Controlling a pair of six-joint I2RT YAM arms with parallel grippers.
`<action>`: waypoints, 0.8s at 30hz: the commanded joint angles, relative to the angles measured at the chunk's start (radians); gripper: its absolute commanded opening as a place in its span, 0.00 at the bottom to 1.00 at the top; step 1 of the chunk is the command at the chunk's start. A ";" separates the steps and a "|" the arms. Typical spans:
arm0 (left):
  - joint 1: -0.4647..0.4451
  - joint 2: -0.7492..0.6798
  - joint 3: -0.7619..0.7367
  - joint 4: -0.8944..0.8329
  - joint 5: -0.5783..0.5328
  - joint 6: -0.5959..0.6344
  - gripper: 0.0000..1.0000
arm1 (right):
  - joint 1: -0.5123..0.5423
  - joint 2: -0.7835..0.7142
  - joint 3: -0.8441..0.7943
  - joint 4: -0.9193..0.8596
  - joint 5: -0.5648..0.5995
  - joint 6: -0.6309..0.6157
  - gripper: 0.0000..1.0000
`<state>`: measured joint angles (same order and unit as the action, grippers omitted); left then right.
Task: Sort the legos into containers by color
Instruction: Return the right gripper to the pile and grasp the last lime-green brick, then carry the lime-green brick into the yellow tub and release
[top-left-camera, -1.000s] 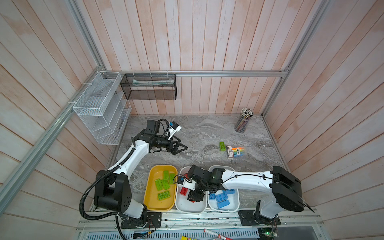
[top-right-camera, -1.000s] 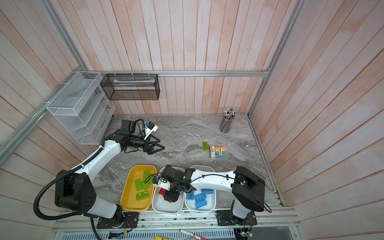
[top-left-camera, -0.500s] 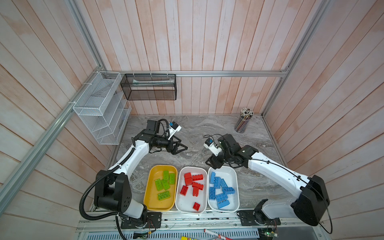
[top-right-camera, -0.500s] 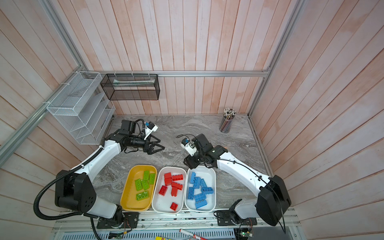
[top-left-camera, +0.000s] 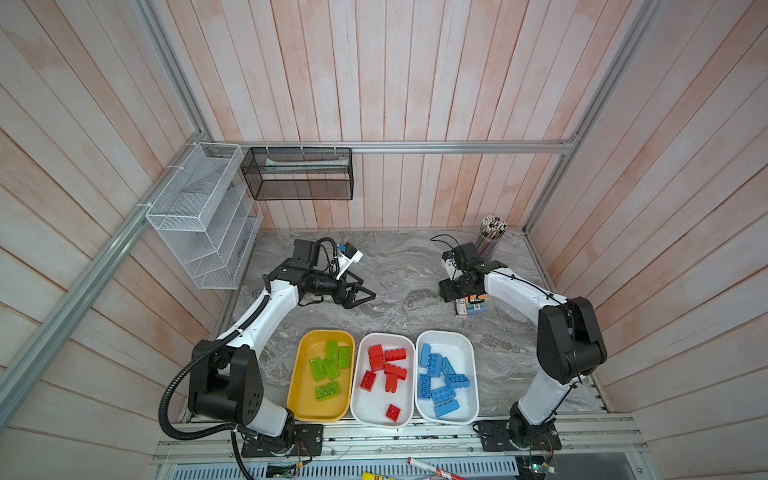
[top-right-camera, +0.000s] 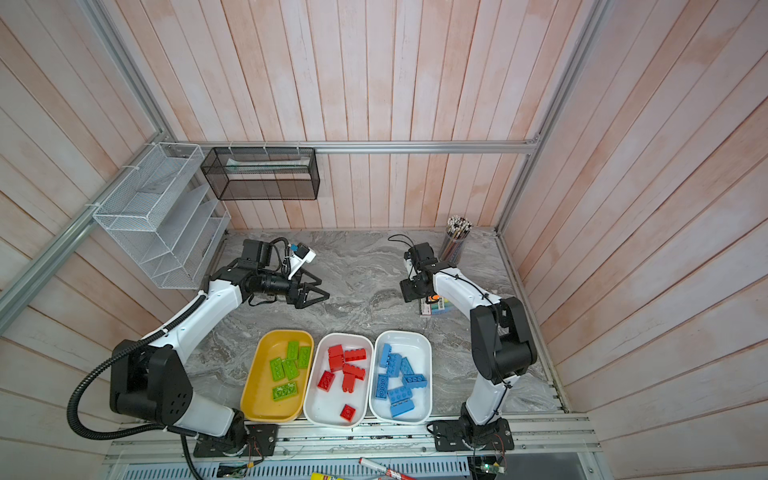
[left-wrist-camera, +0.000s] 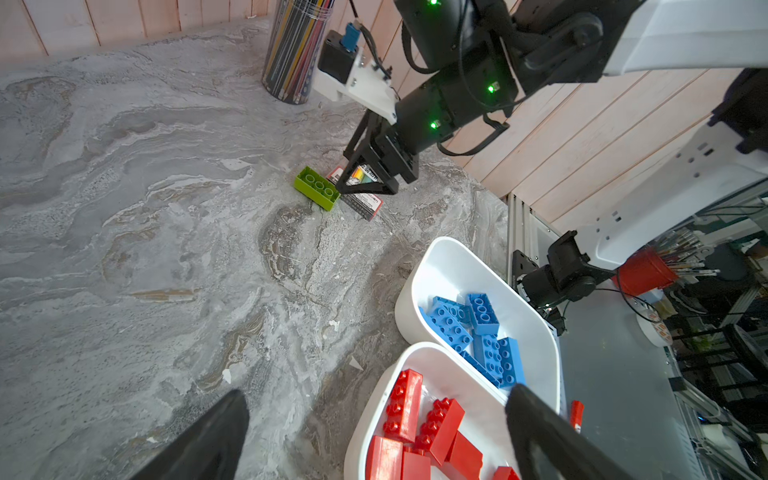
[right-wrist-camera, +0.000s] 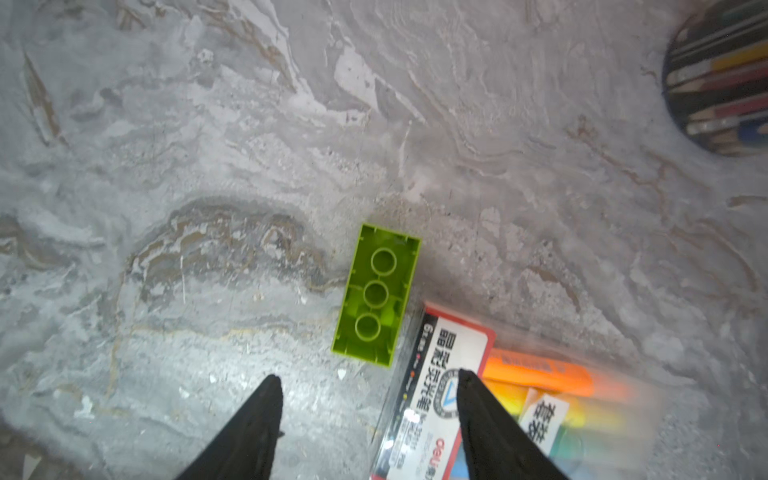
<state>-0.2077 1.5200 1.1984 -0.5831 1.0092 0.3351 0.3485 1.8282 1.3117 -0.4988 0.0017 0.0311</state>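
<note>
Looks nearly finished: greens in the yellow tray, reds in the middle white tray, blues in the end white tray. Leaves one green brick, upside down on the table beside the striped pack, just ahead of the open, empty right gripper; left gripper wide open, empty

Marker pack just beside green brick

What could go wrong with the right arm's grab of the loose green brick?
The green brick lies studs-down against the highlighter pack. One fingertip of the right end effector hangs over the pack, so closing might pinch or drag the pack, or knock the brick askew.
</note>
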 joint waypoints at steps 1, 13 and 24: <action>0.006 -0.025 -0.009 0.013 0.012 0.004 0.98 | -0.008 0.071 0.052 0.030 -0.014 0.023 0.64; 0.006 -0.012 0.001 0.005 0.010 0.010 0.98 | -0.009 0.196 0.072 0.029 -0.045 0.056 0.49; 0.006 -0.012 0.007 -0.005 0.003 0.015 0.98 | 0.002 0.164 0.055 -0.012 -0.022 0.049 0.22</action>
<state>-0.2077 1.5200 1.1984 -0.5842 1.0115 0.3363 0.3439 2.0056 1.3804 -0.4683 -0.0265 0.0818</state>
